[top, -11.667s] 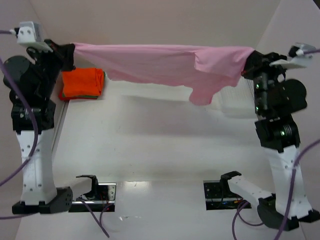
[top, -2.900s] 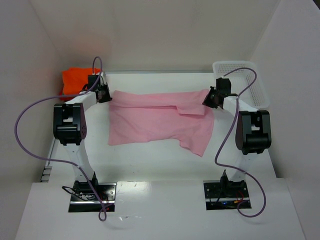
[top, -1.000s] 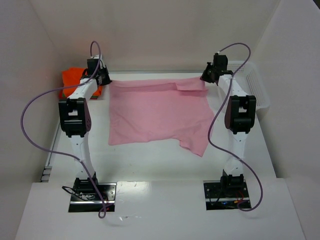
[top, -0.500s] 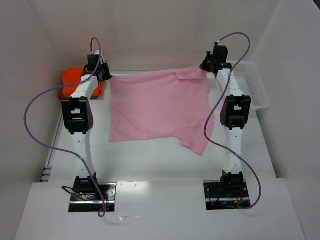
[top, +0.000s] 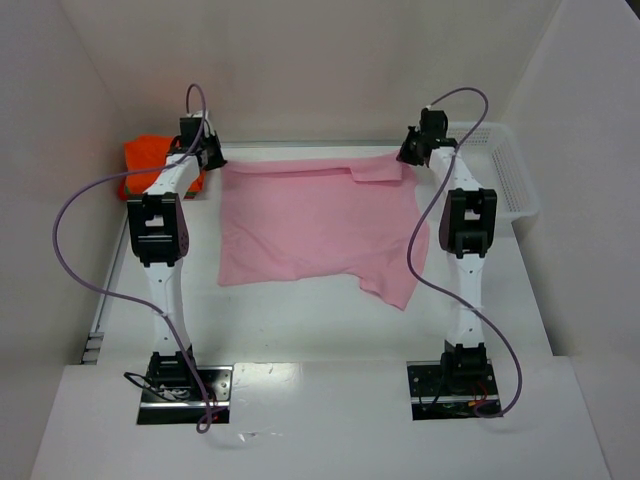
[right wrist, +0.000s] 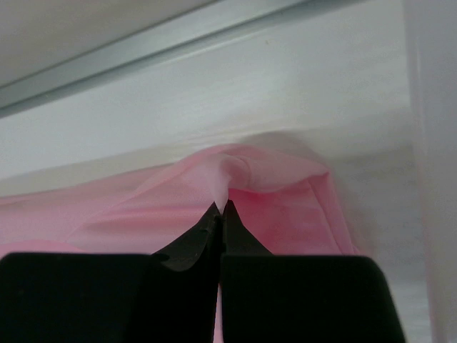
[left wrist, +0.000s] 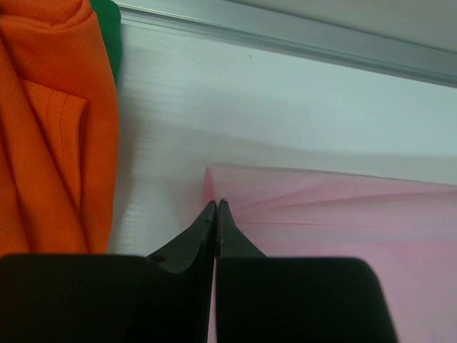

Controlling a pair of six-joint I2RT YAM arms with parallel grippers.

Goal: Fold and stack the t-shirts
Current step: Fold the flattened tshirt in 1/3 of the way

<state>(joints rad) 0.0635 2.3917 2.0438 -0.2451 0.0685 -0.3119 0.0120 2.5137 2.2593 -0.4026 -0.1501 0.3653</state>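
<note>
Left tool point(left wrist: 216, 209) and right tool point(right wrist: 222, 209) each pinching a far corner of the pink t-shirt point(top: 310, 225), which is lying on the worktop point(top: 300, 330) between them and on their near side, we are finishing the spreading, likely releasing next to fold.

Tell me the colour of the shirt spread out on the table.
Pale pink, plain, no print; the t-shirt shows best in the top external view.
</note>
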